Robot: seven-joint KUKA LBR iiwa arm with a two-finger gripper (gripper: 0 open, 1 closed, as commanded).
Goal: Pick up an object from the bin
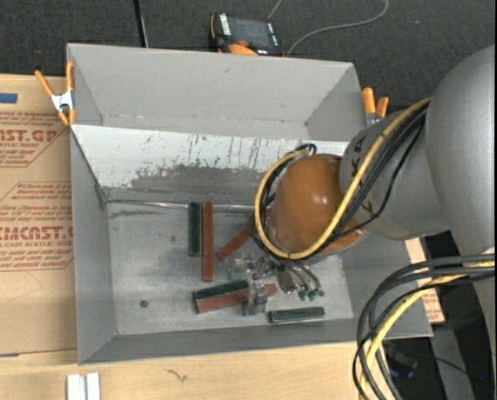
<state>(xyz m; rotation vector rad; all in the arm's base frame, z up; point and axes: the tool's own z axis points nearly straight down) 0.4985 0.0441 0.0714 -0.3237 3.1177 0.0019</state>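
Observation:
My gripper point(259, 283) sits low in the bin's front middle, partly under the arm's orange dome. Its tip is right at the right end of a dark green stick point(221, 291), which lies on top of a red-brown stick point(218, 304). A short orange-red stick point(233, 245) lies slanted just behind the gripper. Another dark green stick point(296, 314) lies flat to its front right, near the bin's front wall. The gripper itself hides whatever is directly beneath the gripper.
Left of the gripper, a dark green stick point(194, 227) and a long red-brown stick point(207, 242) lie side by side, pointing away from the front wall. The arm and its cables cover the bin's right side.

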